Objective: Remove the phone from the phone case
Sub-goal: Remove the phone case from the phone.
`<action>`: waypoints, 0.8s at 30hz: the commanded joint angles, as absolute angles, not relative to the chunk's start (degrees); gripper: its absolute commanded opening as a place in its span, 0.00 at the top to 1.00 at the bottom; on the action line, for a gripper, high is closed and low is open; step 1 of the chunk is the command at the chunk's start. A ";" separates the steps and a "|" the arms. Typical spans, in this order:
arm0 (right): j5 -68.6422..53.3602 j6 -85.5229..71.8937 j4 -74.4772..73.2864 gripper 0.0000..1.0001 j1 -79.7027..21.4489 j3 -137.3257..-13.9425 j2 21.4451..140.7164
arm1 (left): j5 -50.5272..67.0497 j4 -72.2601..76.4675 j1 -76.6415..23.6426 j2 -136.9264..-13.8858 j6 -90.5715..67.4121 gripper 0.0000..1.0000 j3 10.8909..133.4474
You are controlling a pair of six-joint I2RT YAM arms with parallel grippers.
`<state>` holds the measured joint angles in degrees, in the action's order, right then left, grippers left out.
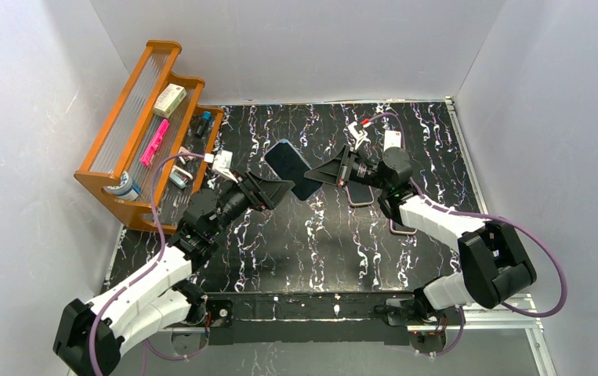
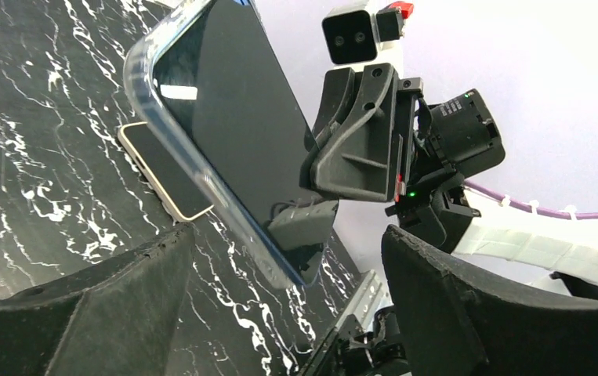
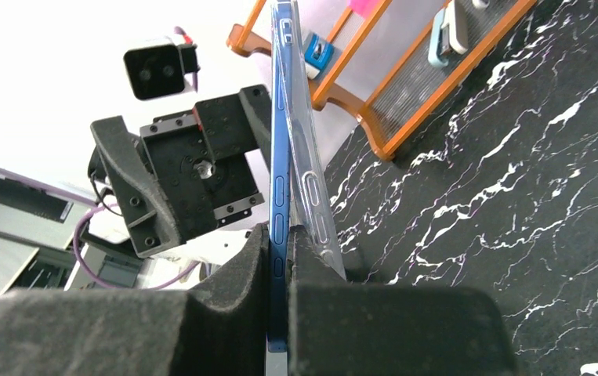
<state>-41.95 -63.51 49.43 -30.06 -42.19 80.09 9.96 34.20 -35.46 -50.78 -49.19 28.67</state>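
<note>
An orange rack (image 1: 164,47) is seen against the left wall. A pale box (image 1: 170,99), a pink item (image 1: 154,141) and a roll of tape (image 1: 127,186) are carried on its shelves.

Just right of the rack's near end, the left gripper (image 1: 278,190) is held above the black marbled bench (image 1: 319,251). Its jaws are spread wide. In the left wrist view its two padded fingers (image 2: 123,298) are seen apart on either side of the frame, and nothing is touched by them.

Further right of the rack, the phone (image 1: 291,168) is held in the air above the bench, between the two grippers, with its dark screen turned toward the left wrist camera. It is still seated in the clear phone case (image 2: 143,70), whose rounded corner is wrapped around the phone's upper end. In the right wrist view the phone's blue edge is shown running upright. The clear case is seen angling slightly away from that edge toward the lower end.

Further right again from the rack, the right gripper (image 1: 333,168) is found with its jaws drawn narrow and clamped on the phone's lower end. Whether the case is pinched along with it cannot be told.

Farthest from the rack, two spare phones are laid flat on the bench beneath the right arm, one (image 1: 360,194) behind the other (image 1: 402,228).
</note>
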 commanded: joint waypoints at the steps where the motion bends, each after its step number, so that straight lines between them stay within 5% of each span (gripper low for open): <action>1: -38.88 -64.35 53.35 0.99 -29.27 -45.19 77.44 | 7.20 27.45 -35.24 -47.39 -44.53 0.14 29.22; 24: -36.03 -66.51 55.58 0.99 -29.04 -45.82 76.12 | 13.43 34.26 -35.24 -52.35 -51.08 0.16 24.83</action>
